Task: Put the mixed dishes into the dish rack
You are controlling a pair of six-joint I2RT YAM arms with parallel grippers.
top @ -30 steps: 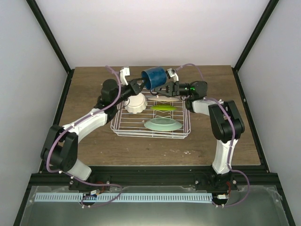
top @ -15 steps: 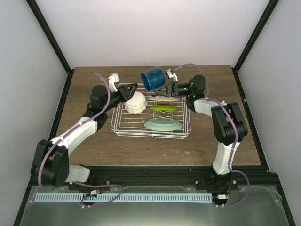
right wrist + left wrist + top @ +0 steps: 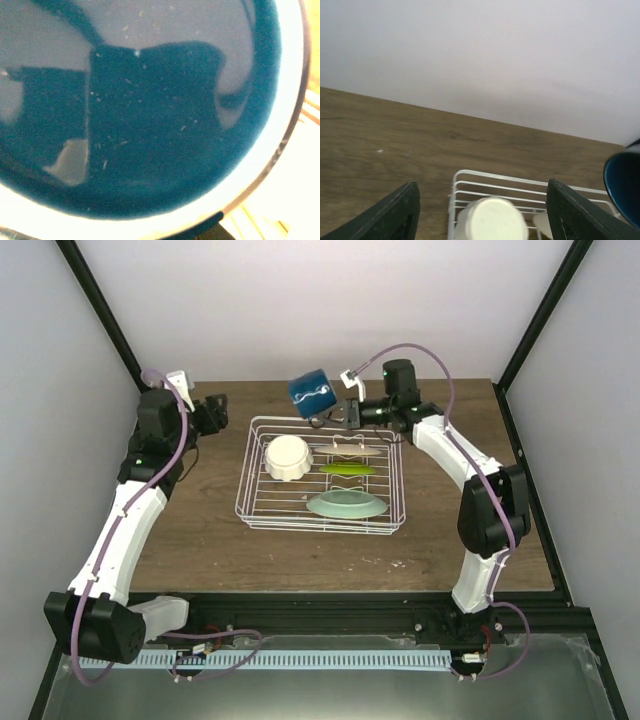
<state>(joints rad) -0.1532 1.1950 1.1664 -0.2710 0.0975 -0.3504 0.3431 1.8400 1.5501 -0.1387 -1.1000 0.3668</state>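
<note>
The right hand is pressed together on the dark blue mug, holding it tilted in the air above the middle of the dish rack's far edge. The right wrist view is almost filled by the mug's glossy blue surface.

The left hand hovers over the bench to the left of the rack. Its fingers are spread wide with nothing between them.

Inside the rack:
- The cream bowl sits upside down at the far left.
- The flat cream plate is at the far right.
- The lime-green dish stands on edge in the rack's middle row.
- The mint-green plate leans in the row nearest the front edge.
</note>
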